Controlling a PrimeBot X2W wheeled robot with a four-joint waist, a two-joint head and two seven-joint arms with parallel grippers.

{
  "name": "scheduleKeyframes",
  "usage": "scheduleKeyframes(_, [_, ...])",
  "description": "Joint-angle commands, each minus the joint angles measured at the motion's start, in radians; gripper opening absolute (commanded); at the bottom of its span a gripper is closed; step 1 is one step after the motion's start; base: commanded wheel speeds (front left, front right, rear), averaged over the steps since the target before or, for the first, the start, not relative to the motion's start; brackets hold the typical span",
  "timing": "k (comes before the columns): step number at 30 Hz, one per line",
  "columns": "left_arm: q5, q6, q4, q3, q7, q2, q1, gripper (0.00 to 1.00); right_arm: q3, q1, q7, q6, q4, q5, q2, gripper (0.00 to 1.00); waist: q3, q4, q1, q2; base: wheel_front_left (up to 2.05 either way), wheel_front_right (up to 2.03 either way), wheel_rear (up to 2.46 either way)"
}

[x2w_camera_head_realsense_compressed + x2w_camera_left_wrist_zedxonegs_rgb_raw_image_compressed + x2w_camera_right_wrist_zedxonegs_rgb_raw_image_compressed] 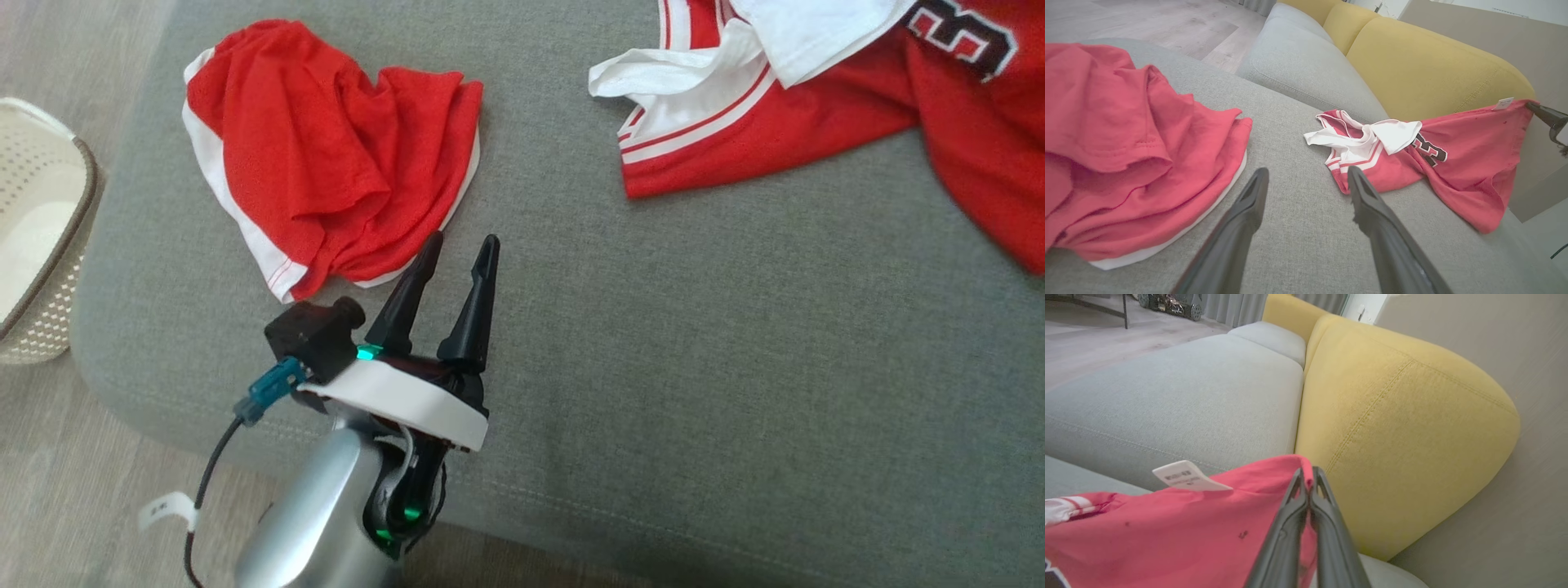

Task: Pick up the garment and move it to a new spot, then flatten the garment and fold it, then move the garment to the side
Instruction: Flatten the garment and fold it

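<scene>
Well, our right pincer is clamped tight on an edge of the red jersey, its two fingers pressed together with the cloth pinched between them. The fabric stretches away from the tips toward the lower left of that wrist's view. A white label sticks out from the jersey's edge just left of the pincer, and the yellow back cushion rises right behind the tips. Over on the other side, our left pincer stands wide and holds nothing, poised over the grey sofa seat. Just beyond its left fingertip lies a crumpled red shirt with white trim, though we cannot tell whether tip and cloth touch. The jersey, white collar bunched and a dark number showing, lies well off to the right of the left pincer. One end is lifted off the seat where the right pincer grips it. A pale basket stands on the floor, far out to the left pincer's left.
</scene>
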Motion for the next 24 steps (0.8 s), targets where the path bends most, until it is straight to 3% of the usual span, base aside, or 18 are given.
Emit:
scheduleKeyframes(1, [-0.002, 0.000, -0.032, 0.030, -0.006, 0.008, -0.037, 1.00, -0.013, -0.032, -0.025, -0.001, -0.009, -0.026, -0.012, 0.16, 0.003, 0.001, -0.0001, 0.0000, 0.00, 0.00, 0.00])
scheduleKeyframes(2, [-0.001, 0.001, -0.032, 0.030, -0.006, 0.008, -0.039, 1.00, -0.022, -0.038, -0.034, -0.001, 0.010, -0.037, 0.000, 0.98, 0.001, -0.001, -0.0001, 0.0000, 0.00, 0.00, 0.00])
scheduleKeyframes(13, [0.023, -0.002, -0.016, 0.048, -0.006, 0.008, -0.034, 1.00, -0.017, -0.004, -0.151, -0.001, 0.127, -0.059, 0.121, 1.00, -0.059, -0.076, -0.0001, 0.0000, 0.00, 0.00, 0.00])
scheduleKeyframes(24, [0.039, -0.004, 0.006, 0.069, -0.006, 0.008, 0.007, 1.00, 0.059, 0.119, -0.257, -0.001, 0.094, 0.037, 0.238, 1.00, -0.175, -0.178, -0.0001, 0.0000, 0.00, 0.00, 0.00])
